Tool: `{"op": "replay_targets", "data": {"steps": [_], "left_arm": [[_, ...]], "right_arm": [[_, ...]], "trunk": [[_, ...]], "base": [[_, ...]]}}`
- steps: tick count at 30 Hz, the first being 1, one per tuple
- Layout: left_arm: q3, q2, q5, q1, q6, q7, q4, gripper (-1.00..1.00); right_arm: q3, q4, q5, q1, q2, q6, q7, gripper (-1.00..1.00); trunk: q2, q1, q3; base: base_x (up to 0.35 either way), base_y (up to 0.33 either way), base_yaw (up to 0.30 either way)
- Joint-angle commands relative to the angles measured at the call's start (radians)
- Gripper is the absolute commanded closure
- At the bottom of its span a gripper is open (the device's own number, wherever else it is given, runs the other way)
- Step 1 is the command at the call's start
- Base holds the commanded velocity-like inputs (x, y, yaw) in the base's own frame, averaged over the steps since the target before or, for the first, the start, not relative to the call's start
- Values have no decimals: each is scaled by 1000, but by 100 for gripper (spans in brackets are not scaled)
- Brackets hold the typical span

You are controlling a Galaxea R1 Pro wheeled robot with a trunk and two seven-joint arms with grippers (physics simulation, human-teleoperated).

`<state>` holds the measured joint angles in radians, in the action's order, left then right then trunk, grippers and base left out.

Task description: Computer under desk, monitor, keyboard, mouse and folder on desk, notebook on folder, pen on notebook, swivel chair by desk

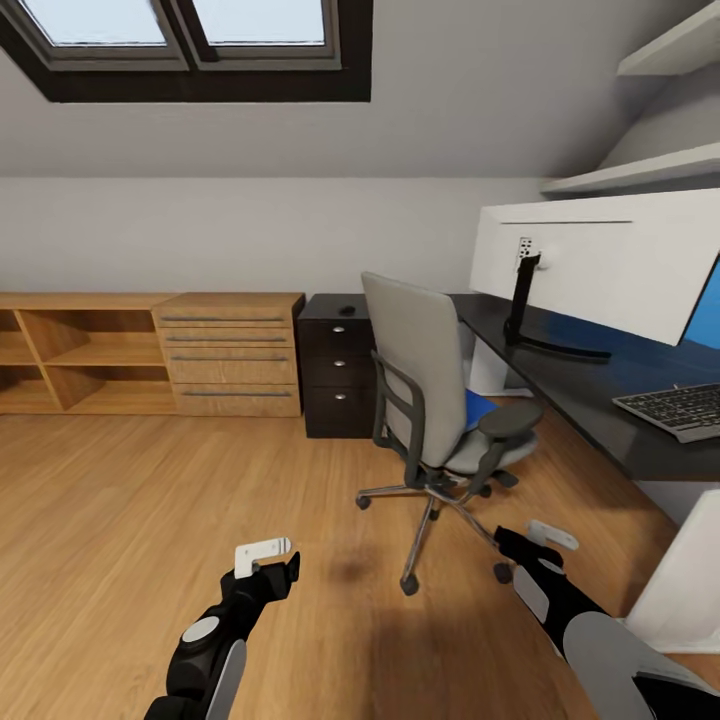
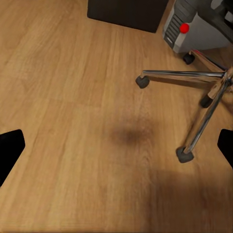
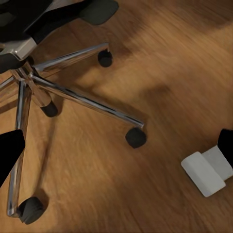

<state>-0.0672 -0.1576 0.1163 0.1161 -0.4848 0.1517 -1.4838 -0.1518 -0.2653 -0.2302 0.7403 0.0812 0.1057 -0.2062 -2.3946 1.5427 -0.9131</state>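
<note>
The left pincer (image 1: 266,556) hangs low over the wooden floor (image 1: 150,500), jaws apart and empty. The swivel chair (image 1: 440,400) stands just off the counter (image 1: 560,370), the blue folder (image 1: 478,408) on its seat. The monitor (image 1: 600,265) and the keyboard (image 1: 675,408) sit toward the counter's right end. The right pincer (image 1: 540,540), also apart and empty, hovers near the chair's base. Fetching the folder looks next, calling for a reach onto the seat.

both arms wear glossy black shells with rounded grey-white panels; the left gripper (image 1: 268,560) and the right gripper (image 1: 540,540) carry pale whitish brackets on black bodies.
</note>
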Motion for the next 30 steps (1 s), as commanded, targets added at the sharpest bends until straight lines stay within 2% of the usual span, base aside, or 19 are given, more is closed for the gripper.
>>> {"op": "replay_targets", "data": {"steps": [1,11,26,28,29,30], "left_arm": [[0,1,11,1,-4,8,-1,-100],[1,6,14,1,-6,5,-22,-100],[2,7,14,1,-39,8,-57,-100],[3,7,14,1,-53,9,-55,-100],[4,7,14,1,-101,9,-54,-100],[4,7,14,1,-109,9,-54,-100]], "right_arm": [[3,1,-11,1,0,7,0,-100],[2,2,-12,1,5,9,4,-100],[1,2,-8,0,9,15,5,-100],[2,4,-8,-1,10,25,5,-100],[5,8,-7,0,15,58,1,-100],[5,9,-7,0,17,62,1,-100]], "trunk": [[0,0,-1],[0,0,-2],[-105,57,-49],[-106,58,-57],[-106,59,-61],[-106,59,-65]], "base": [[0,-41,0],[0,-13,0],[0,0,0],[0,0,0],[0,0,0],[0,0,0]]}}
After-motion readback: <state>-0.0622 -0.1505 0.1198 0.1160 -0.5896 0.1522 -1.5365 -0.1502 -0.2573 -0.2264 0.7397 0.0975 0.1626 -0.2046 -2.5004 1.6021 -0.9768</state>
